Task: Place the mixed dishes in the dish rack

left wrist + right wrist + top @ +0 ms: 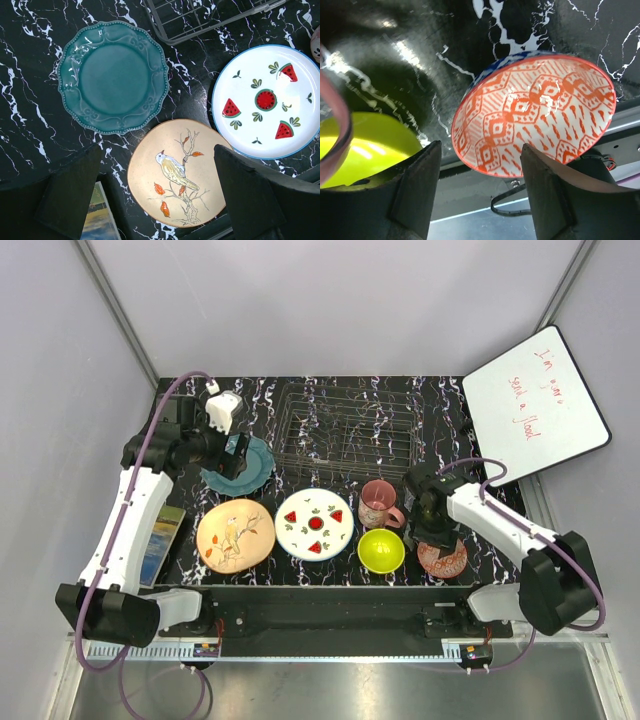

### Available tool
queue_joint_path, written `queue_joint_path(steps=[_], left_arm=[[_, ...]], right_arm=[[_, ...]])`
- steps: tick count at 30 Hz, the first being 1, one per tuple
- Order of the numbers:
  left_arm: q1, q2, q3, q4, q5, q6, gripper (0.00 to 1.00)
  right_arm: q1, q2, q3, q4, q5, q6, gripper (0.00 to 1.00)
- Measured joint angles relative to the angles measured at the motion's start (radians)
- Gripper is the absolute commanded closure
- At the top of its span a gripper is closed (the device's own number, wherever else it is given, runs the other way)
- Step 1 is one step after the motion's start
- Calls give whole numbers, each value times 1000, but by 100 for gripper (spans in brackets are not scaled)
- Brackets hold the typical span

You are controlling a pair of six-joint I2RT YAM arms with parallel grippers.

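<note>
The dish rack (345,430) stands at the back middle, and its corner (200,20) shows in the left wrist view. My left gripper (235,455) hangs open above the teal plate (112,77), with nothing between its fingers. In front lie the peach floral plate (177,172) and the white plate with red slices (267,100). The pink mug (378,504) and lime-yellow bowl (381,550) sit right of them. My right gripper (480,150) is open just over the left rim of the red patterned bowl (535,115), one finger on each side of that rim.
A white board with red writing (535,405) leans at the back right. A blue-green book (163,545) lies along the table's left edge, beside the peach plate. The table's front edge and metal rail run right in front of the red bowl.
</note>
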Motion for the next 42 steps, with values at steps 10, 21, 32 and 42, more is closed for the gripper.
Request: queue_joint_path(steps=[10, 21, 32, 42], left_arm=[[0, -9, -1, 0, -17, 14, 1], [0, -25, -1, -1, -35, 26, 1], [0, -31, -1, 0, -37, 33, 1], [21, 6, 0, 30, -32, 15, 1]], right_arm=[[0, 44, -56, 44, 33, 47, 37], [0, 144, -68, 121, 41, 42, 82], [1, 24, -22, 42, 46, 30, 100], [2, -216, 375, -30, -134, -72, 100]])
